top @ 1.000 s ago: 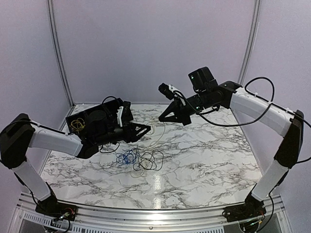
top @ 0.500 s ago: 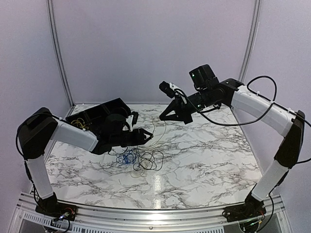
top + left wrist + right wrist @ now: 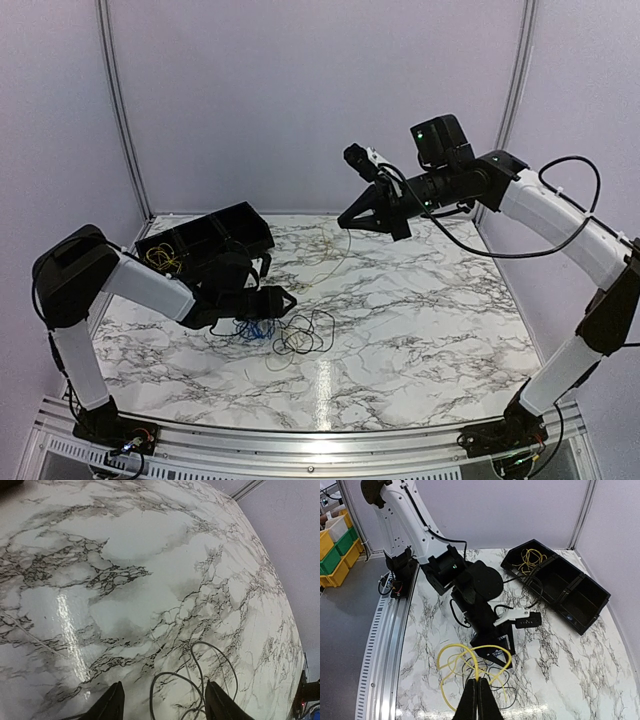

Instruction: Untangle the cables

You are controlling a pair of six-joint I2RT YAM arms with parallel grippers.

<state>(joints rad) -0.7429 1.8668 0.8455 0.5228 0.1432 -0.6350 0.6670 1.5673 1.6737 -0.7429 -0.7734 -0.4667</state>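
My right gripper (image 3: 345, 222) is raised above the table's back middle and shut on a yellow cable (image 3: 336, 262) that hangs down to the pile. In the right wrist view the shut fingertips (image 3: 478, 681) pinch the yellow loops (image 3: 465, 652). The pile holds a blue cable (image 3: 258, 328) and black cable loops (image 3: 310, 335). My left gripper (image 3: 283, 298) is low at the pile's left edge, open and empty. In its wrist view the black loops (image 3: 197, 677) lie on the marble between the spread fingers (image 3: 112, 705). I cannot pick out a white cable.
A black divided tray (image 3: 205, 232) stands at the back left, with a coiled yellow cable (image 3: 160, 260) in one compartment; it also shows in the right wrist view (image 3: 560, 587). The marble table's front rail (image 3: 310, 440) runs along the near edge.
My right gripper has risen and moved right, drawing the yellow cable up out of the pile. My left gripper has dropped lower and back toward the pile's left edge.
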